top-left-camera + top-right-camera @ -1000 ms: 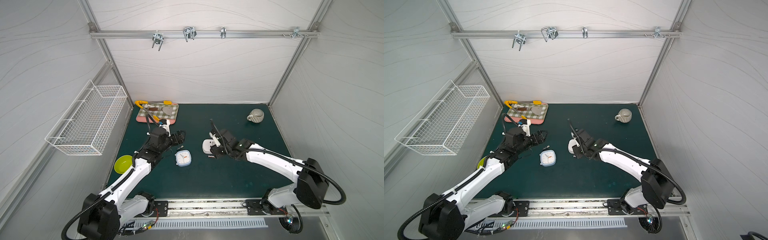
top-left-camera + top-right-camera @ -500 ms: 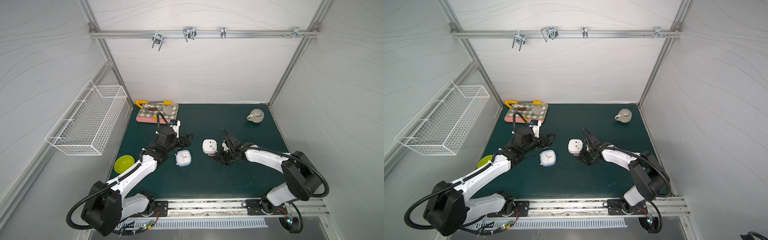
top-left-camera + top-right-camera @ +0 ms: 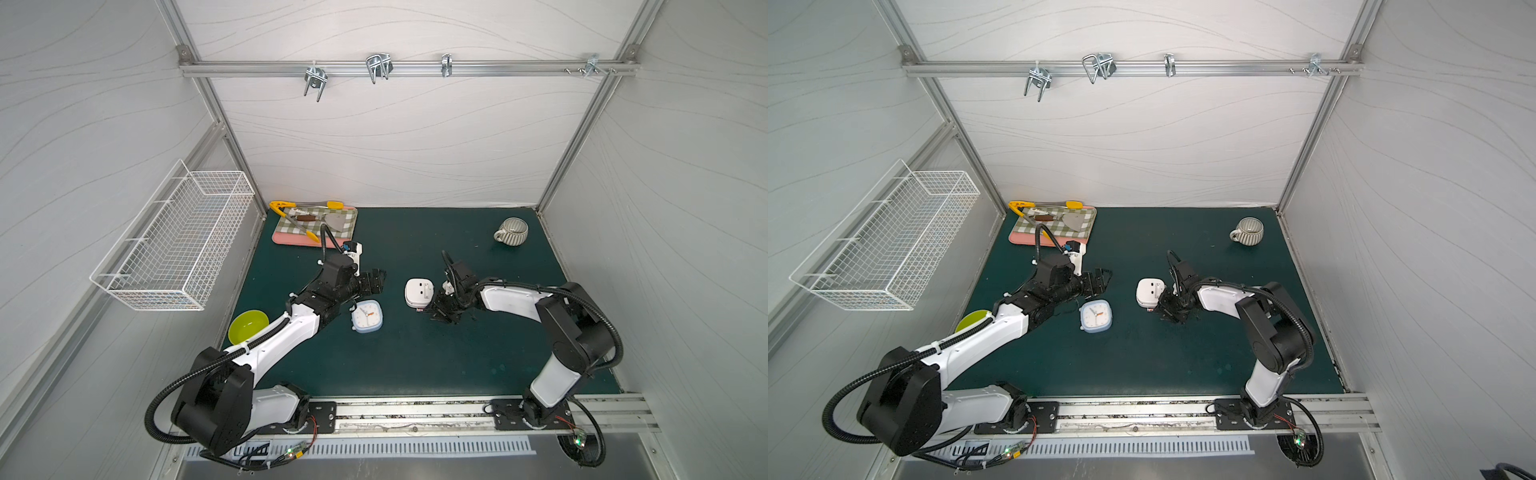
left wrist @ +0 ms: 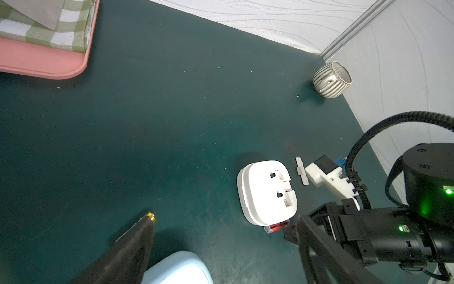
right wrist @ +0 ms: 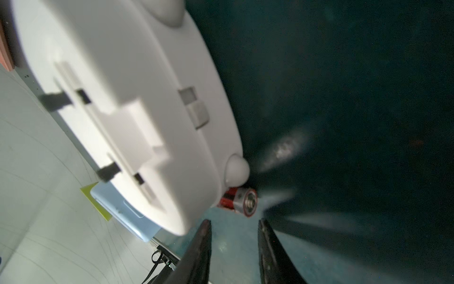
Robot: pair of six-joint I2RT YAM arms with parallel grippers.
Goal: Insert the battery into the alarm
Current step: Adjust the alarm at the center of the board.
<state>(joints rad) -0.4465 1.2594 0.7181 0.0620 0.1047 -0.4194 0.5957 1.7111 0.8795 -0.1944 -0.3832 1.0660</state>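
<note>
The red battery (image 4: 277, 226) lay on the counter (image 3: 415, 365) tight against the white alarm (image 3: 419, 292), mid-frame in a top view, so the half-open, empty right fingers (image 5: 202, 242) might knock it away or shove the alarm; the left fingers (image 4: 132, 248) were wide open and empty.

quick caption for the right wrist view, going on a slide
Right gripper, jaws apart, lined up just short of the red battery lying against the edge of the white alarm.

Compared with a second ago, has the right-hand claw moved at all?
Yes. The right gripper has come off the white alarm toward the front rail, and is now low beside its near corner, by the battery.
</note>
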